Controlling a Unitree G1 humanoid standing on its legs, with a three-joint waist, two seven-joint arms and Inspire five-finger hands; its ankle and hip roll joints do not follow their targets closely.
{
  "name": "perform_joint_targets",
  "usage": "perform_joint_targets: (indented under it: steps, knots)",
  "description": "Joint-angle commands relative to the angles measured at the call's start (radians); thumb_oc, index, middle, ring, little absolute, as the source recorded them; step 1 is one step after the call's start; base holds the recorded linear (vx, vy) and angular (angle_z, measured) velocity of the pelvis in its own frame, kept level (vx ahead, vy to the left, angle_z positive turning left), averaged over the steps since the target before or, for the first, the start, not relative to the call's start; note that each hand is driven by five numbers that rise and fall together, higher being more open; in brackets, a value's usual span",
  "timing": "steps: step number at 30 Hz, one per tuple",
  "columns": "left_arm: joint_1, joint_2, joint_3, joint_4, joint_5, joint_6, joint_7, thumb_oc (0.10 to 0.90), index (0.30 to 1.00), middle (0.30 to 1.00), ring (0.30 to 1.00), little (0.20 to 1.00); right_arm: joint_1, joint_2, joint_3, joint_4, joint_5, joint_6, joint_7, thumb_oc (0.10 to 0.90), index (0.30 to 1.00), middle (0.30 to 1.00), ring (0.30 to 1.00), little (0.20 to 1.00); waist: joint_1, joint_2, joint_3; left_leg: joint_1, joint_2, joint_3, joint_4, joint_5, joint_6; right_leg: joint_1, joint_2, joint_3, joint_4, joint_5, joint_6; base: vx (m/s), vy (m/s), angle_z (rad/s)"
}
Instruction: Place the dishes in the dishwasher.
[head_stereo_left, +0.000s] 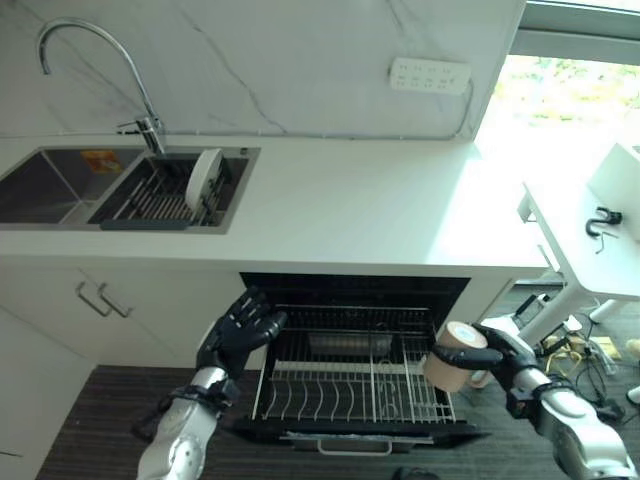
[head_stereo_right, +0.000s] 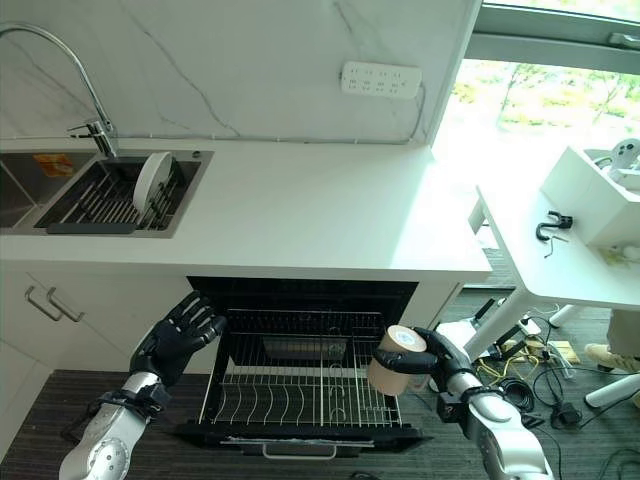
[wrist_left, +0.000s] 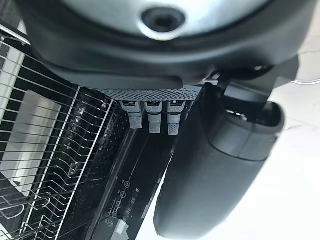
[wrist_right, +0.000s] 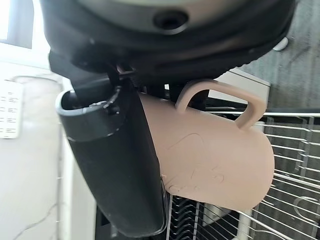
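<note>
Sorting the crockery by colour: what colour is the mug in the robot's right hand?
Plain beige-pink mug, held in the right hand; clearest in the right wrist view.

two silver-grey metallic arms are seen, each ended by a dark hand with segmented black fingers: left hand (head_stereo_left: 238, 334), right hand (head_stereo_left: 503, 352). black cuffs are worn at the wrists. a glossy black thumb and a perforated grey palm panel are shown up close.

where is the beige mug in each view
Left eye view: the mug is at lower right, held in the right hand beside the rack's right edge.
Right eye view: the mug is lower centre-right, again by the rack's right edge.
Right wrist view: the mug is at the centre, handle visible, held against the thumb.
Left wrist view: I can't find it.
Shared landmark: the dishwasher's wire rack.
</note>
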Motion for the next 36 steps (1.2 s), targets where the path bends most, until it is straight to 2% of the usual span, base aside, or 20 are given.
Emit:
perform_joint_targets:
  steps: [1,4,6,9,13,15,16,20,22,23,26,36]
  knots:
    - [-0.143,0.060,-0.035,-0.124,0.020,-0.058,-0.038,0.800,0.900,0.900,0.900,0.900,-0.148,-0.010,-0.014,0.036,0.033,-0.101,-0.062,0.400,0.300,0.300,0.300,0.300,0.028,-0.006,-0.007,-0.038,0.012,-0.072,0.092,-0.075,-0.023,0.073,-0.030,-0.029,-0.022,-0.035,0.080,0.01,-0.019,0.13]
    - [-0.157,0.063,-0.053,-0.122,0.026,-0.047,-0.048,0.800,0.900,0.900,0.900,0.900,-0.185,-0.014,0.014,0.132,0.017,-0.099,-0.073,0.400,0.300,0.300,0.300,0.300,0.041,-0.003,-0.006,-0.038,0.010,-0.078,0.092,-0.076,-0.024,0.077,-0.030,-0.035,-0.022,-0.036,0.078,0.04,-0.016,0.06]
    - [-0.168,0.064,-0.065,-0.117,0.027,-0.036,-0.055,0.800,0.900,0.900,0.900,0.900,-0.213,-0.027,0.036,0.199,0.023,-0.092,-0.071,0.400,0.300,0.300,0.300,0.300,0.052,0.000,-0.010,-0.027,0.007,-0.098,0.092,-0.096,-0.035,0.091,-0.027,-0.025,-0.022,-0.055,0.089,0.10,-0.018,0.05]
    - [-0.191,0.068,-0.093,-0.105,0.032,-0.023,-0.074,0.800,0.900,0.900,0.900,0.900,-0.282,-0.052,0.085,0.356,0.037,-0.107,-0.083,0.400,0.300,0.300,0.300,0.300,0.076,0.005,-0.005,-0.039,0.005,-0.095,0.092,-0.078,-0.026,0.091,-0.032,-0.054,-0.022,-0.041,0.073,-0.06,-0.038,0.08]
    - [-0.207,0.074,-0.107,-0.102,0.040,-0.017,-0.088,0.800,0.900,0.900,0.900,0.900,-0.326,-0.065,0.108,0.446,0.048,-0.113,-0.096,0.400,0.300,0.300,0.300,0.300,0.092,0.013,-0.006,-0.033,0.000,-0.120,0.092,-0.095,-0.038,0.106,-0.028,-0.047,-0.022,-0.061,0.080,0.07,-0.047,0.13]
    - [-0.211,0.079,-0.113,-0.105,0.048,-0.012,-0.094,0.800,0.900,0.900,0.900,0.900,-0.345,-0.077,0.117,0.482,0.048,-0.119,-0.098,0.400,0.300,0.300,0.300,0.300,0.099,0.017,0.001,-0.043,0.000,-0.112,0.092,-0.076,-0.028,0.104,-0.033,-0.070,-0.022,-0.046,0.067,-0.03,-0.061,0.13]
    - [-0.212,0.084,-0.116,-0.106,0.048,-0.007,-0.100,0.800,0.900,0.900,0.900,0.900,-0.356,-0.087,0.118,0.503,0.050,-0.121,-0.099,0.400,0.300,0.300,0.300,0.300,0.104,0.020,-0.003,-0.036,-0.003,-0.131,0.092,-0.093,-0.039,0.114,-0.029,-0.057,-0.022,-0.064,0.077,0.01,-0.069,0.11]
    - [-0.212,0.093,-0.120,-0.103,0.051,-0.003,-0.112,0.800,0.900,0.900,0.900,0.900,-0.381,-0.109,0.124,0.553,0.059,-0.125,-0.101,0.400,0.300,0.300,0.300,0.300,0.115,0.027,-0.001,-0.040,-0.005,-0.142,0.092,-0.091,-0.041,0.121,-0.026,-0.065,-0.022,-0.070,0.072,0.00,-0.065,0.13]
    - [-0.209,0.098,-0.121,-0.107,0.043,-0.001,-0.115,0.800,0.900,0.900,0.900,0.900,-0.394,-0.116,0.128,0.578,0.075,-0.131,-0.107,0.400,0.300,0.300,0.300,0.300,0.123,0.032,0.004,-0.050,-0.002,-0.131,0.092,-0.071,-0.034,0.118,-0.028,-0.092,-0.022,-0.057,0.058,-0.04,-0.062,0.10]
    - [-0.206,0.100,-0.121,-0.108,0.042,-0.003,-0.119,0.800,0.900,0.900,0.900,0.900,-0.401,-0.119,0.129,0.590,0.076,-0.133,-0.107,0.400,0.300,0.300,0.300,0.300,0.128,0.035,0.003,-0.039,-0.001,-0.144,0.092,-0.090,-0.047,0.132,-0.023,-0.083,-0.022,-0.078,0.068,0.07,-0.052,0.12]
    - [-0.198,0.102,-0.118,-0.116,0.038,-0.003,-0.124,0.800,0.900,0.900,0.900,0.900,-0.416,-0.124,0.133,0.609,0.081,-0.134,-0.110,0.400,0.300,0.300,0.300,0.300,0.137,0.041,0.008,-0.041,0.003,-0.144,0.092,-0.085,-0.050,0.140,-0.020,-0.099,-0.022,-0.084,0.060,0.01,-0.036,0.10]
    - [-0.167,0.110,-0.115,-0.124,0.020,-0.046,-0.145,0.800,0.900,0.900,0.900,0.900,-0.414,-0.111,0.137,0.716,0.088,-0.191,-0.110,0.400,0.300,0.300,0.300,0.300,0.167,0.063,0.025,-0.063,0.021,-0.150,0.092,-0.058,-0.059,0.161,-0.016,-0.137,-0.022,-0.106,0.041,-0.03,-0.014,0.06]
